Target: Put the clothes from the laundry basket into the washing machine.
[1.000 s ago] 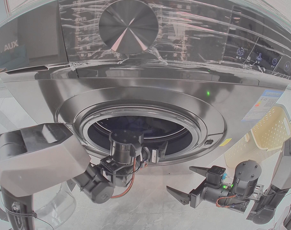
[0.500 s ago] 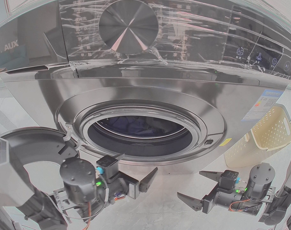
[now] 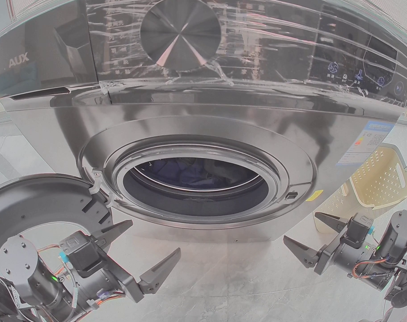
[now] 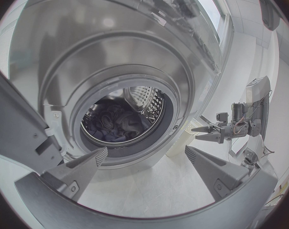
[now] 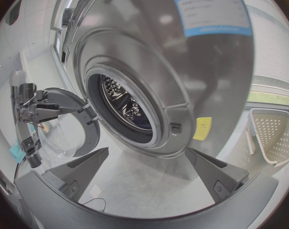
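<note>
Left end effector [image 3: 154, 236] has backed out of the washing machine [image 3: 203, 112] mouth, now low by the open door [image 3: 33, 197], jaws spread, empty. Right end effector [image 3: 302, 227], open too, drifted toward the laundry basket [image 3: 382, 180]. Left wrist view shows dark clothes [image 4: 114, 124] heaped in the drum; head view just catches a blue sliver.

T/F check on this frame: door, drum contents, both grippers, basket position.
1. The washing machine door is shut. False: it stands swung open on the robot's left.
2. Dark clothes lie inside the drum. True.
3. The left gripper holds a garment. False: it is open and empty.
4. The right gripper is open and empty. True.
5. The laundry basket stands on the machine's left. False: it stands on the robot's right.
</note>
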